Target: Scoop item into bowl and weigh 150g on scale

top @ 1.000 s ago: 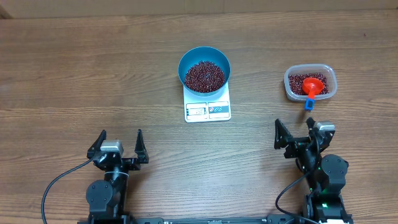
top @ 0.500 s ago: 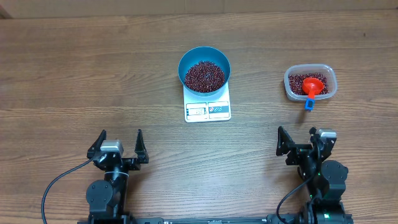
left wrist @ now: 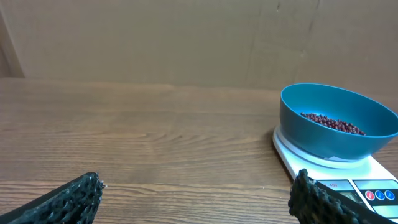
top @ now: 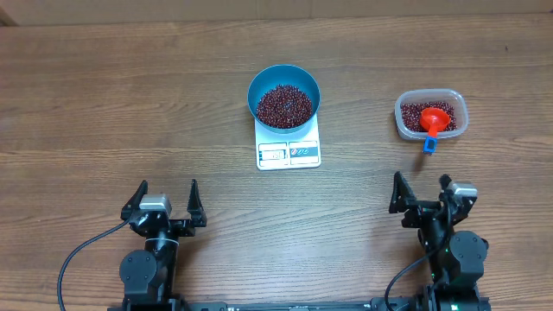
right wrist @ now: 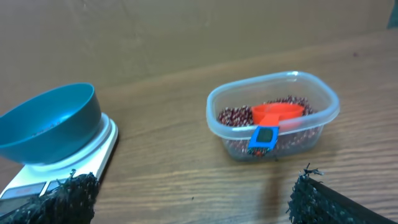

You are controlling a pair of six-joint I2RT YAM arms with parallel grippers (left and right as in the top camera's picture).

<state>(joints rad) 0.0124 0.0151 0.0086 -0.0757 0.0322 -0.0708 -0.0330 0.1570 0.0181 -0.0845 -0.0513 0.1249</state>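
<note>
The blue bowl (top: 284,95) stands on the white scale (top: 289,152) at the table's centre, with dark red beans (top: 284,104) inside. More beans lie in a clear tub (top: 431,115) at the right, under a red scoop (top: 435,119) with a blue handle. My left gripper (top: 165,198) rests open near the front left, nothing between its fingers. My right gripper (top: 421,192) is open at the front right, below the tub. The left wrist view shows the bowl (left wrist: 339,121) on the scale (left wrist: 348,180). In the right wrist view the tub (right wrist: 273,121) and scoop (right wrist: 273,118) lie ahead.
Bare wooden tabletop (top: 130,95) surrounds everything. A brown wall (left wrist: 155,37) rises behind the table's far edge. Cables trail from both grippers at the front edge.
My right gripper has drawn back toward the front edge and slightly to the right. The left arm, bowl, scale and tub are unmoved.
</note>
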